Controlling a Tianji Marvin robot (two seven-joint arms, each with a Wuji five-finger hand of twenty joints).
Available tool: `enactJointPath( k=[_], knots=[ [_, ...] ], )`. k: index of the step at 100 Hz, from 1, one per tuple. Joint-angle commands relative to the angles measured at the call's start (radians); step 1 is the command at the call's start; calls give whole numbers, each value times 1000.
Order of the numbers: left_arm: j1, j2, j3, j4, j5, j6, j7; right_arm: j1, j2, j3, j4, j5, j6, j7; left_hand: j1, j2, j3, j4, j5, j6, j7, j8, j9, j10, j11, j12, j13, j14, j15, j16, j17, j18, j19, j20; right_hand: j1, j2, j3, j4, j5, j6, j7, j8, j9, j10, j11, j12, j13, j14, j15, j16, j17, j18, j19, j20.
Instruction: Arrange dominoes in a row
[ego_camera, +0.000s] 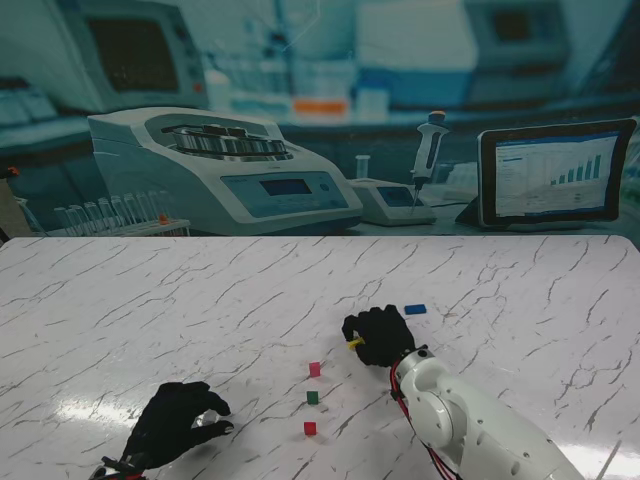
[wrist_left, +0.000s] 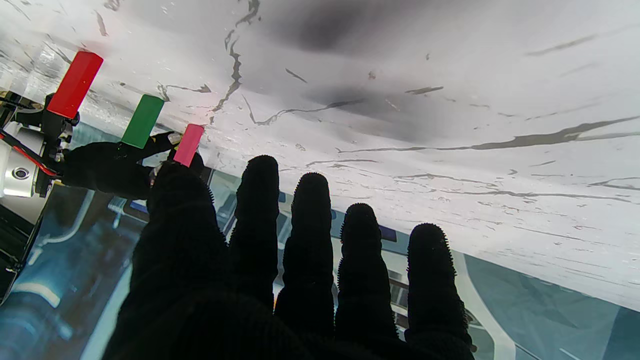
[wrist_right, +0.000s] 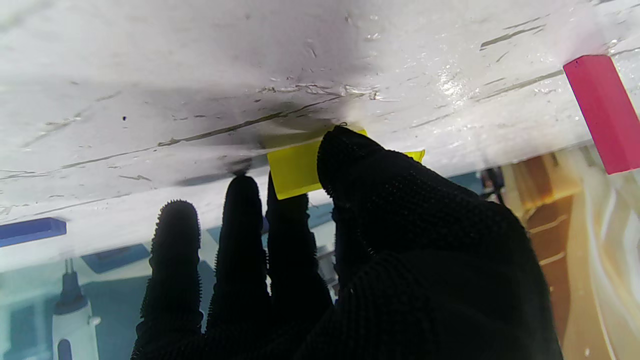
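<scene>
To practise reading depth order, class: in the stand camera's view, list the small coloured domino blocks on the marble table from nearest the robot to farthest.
Red domino block → green domino block → pink domino block → yellow domino block, held in the black-gloved right hand → blue domino block, lying flat.

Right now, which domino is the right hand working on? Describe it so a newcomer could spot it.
On the marble table, find the right hand near the middle. The yellow domino is pinched in its fingertips, the only yellow piece, beyond the pink domino heading the standing row.
</scene>
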Motion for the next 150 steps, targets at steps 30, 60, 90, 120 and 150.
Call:
enactJointPath(
  k=[30, 60, 90, 120, 150],
  knots=[
    [6, -5, 2, 3, -2, -18, -6, -8, 1, -18, 18, -11, 9, 5, 23, -19, -19, -19, 12, -32, 18, -8, 19, -21, 18, 20, 24, -22, 11, 12, 2, 9, 34, 17, -45, 48, -50, 50, 80, -37, 82, -10, 7, -5, -31, -43, 27, 39, 13, 6, -21, 35, -21, 9],
    [6, -6, 2, 4, -7, -19, -7, -4, -3, -22, 29, -31, 8, -42, 10, -10, -19, -16, 13, -23, 17, -10, 17, -16, 17, 20, 23, -18, 11, 12, 1, 10, 34, 17, -104, 14, 3, 105, 98, -101, 85, 1, -35, -12, -59, -73, 7, 34, -8, -4, -41, 27, -41, 19],
    [5, -5, 1, 4, -4, -20, -7, -13, -5, -12, 12, -54, 21, -78, 2, -6, -15, -14, 15, -20, 12, -8, 16, -16, 16, 19, 22, -19, 10, 13, 0, 10, 34, 17, -141, -30, 54, 125, 122, -147, 79, 10, -104, -8, -74, -87, -48, 29, -36, -19, -74, 18, -55, 30],
    [6, -4, -1, 3, 1, -21, -7, -30, -3, 6, -35, -70, 37, -73, -2, -5, -14, -12, 14, -19, 8, -6, 16, -16, 15, 19, 21, -19, 9, 13, -1, 11, 32, 16, -151, -48, 68, 123, 135, -149, 73, 5, -160, 3, -77, -92, -110, 27, -48, -29, -103, 6, -50, 35],
    [5, -4, 0, 4, 3, -22, -5, -49, -6, 22, -61, -71, 32, -90, -3, -6, -13, -13, 15, -21, 7, -5, 17, -17, 16, 19, 22, -19, 9, 13, -1, 14, 33, 17, -150, -77, 91, 93, 158, -142, 73, -25, -115, -54, 114, 77, -98, -2, 115, 36, -94, -29, 23, 48]
  ],
)
